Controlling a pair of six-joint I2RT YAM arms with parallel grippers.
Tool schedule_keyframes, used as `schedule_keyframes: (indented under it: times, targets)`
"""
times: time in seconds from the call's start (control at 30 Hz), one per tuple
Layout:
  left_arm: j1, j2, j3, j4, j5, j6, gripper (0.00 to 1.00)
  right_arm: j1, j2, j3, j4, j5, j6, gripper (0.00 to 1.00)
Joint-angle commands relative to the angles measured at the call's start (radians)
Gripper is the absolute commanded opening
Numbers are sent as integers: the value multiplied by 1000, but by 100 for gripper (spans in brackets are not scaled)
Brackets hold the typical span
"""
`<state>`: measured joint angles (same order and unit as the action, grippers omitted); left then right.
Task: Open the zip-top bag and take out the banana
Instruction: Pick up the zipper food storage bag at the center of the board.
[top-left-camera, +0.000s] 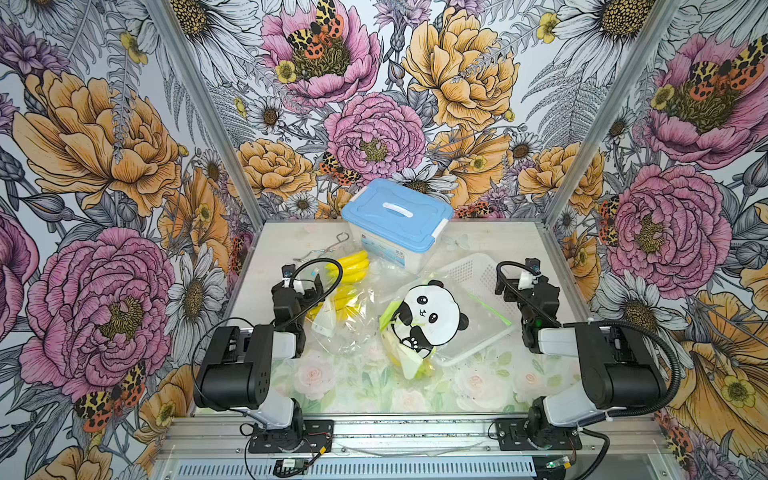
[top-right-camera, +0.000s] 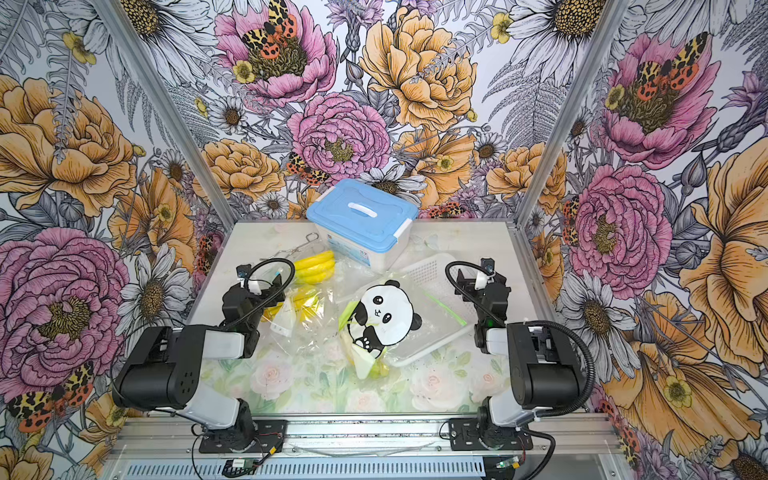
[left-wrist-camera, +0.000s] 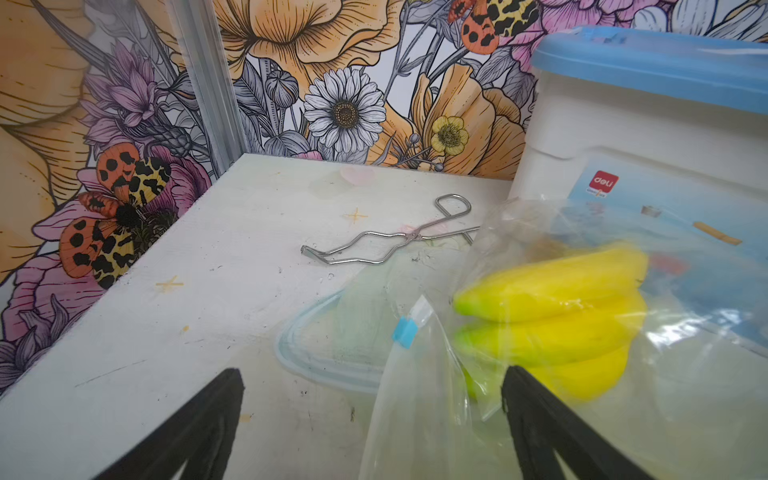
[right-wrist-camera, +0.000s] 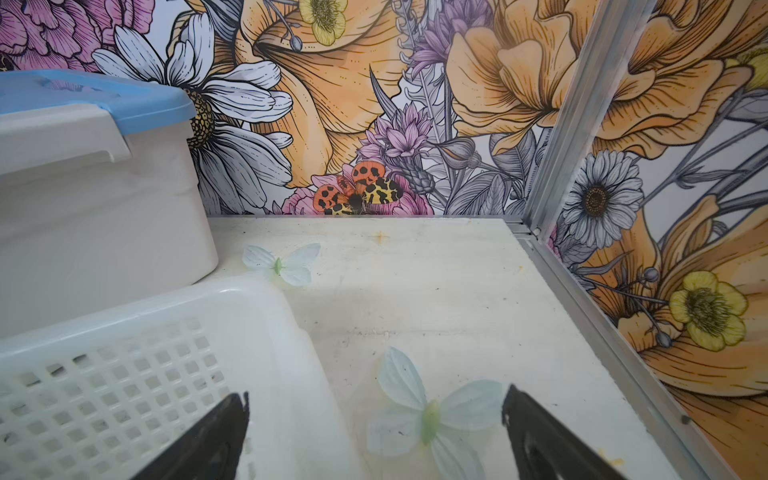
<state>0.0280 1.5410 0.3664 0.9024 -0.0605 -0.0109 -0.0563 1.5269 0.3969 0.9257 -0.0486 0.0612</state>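
On the left half of the table (left-wrist-camera: 166, 332), the left gripper (left-wrist-camera: 374, 419) hovers low with its jaws spread wide and nothing between them but the loose upper corner of the clear zip-top bag (left-wrist-camera: 415, 386). The bag's blue slider (left-wrist-camera: 404, 332) sits on that raised corner, just beyond the fingertips. The banana (left-wrist-camera: 552, 299), a yellow bunch, lies inside clear plastic just right of the slider and in front of the blue-lidded storage box (left-wrist-camera: 644, 124). Whether the seal is shut along its whole length cannot be told. Wire tongs (left-wrist-camera: 390, 241) lie on the back-left part of the table, close beside the bag.

On the right side, the right gripper (right-wrist-camera: 374, 428) is likewise spread and empty, poised over the bare table beside the far corner of the white basket (right-wrist-camera: 124, 374). A panda pouch (top-left-camera: 428, 316) lies in the middle, between the two arms.

The task looks to be at its first step, the approach to the bag, with no grip made. The next move probably calls for the left claw to pinch the slider or the lip beside it. The right arm would then need to cross to the left to pin the thin, slippery film.
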Motion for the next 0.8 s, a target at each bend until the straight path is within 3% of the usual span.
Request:
schedule_keyframes:
  times: [0.0, 0.77]
  targets:
    - [-5, 2, 14, 19, -16, 2, 99, 7, 12, -3, -53, -19, 4, 99]
    - [-7, -1, 23, 1, -1, 11, 99, -23, 6, -24, -18, 6, 56, 100]
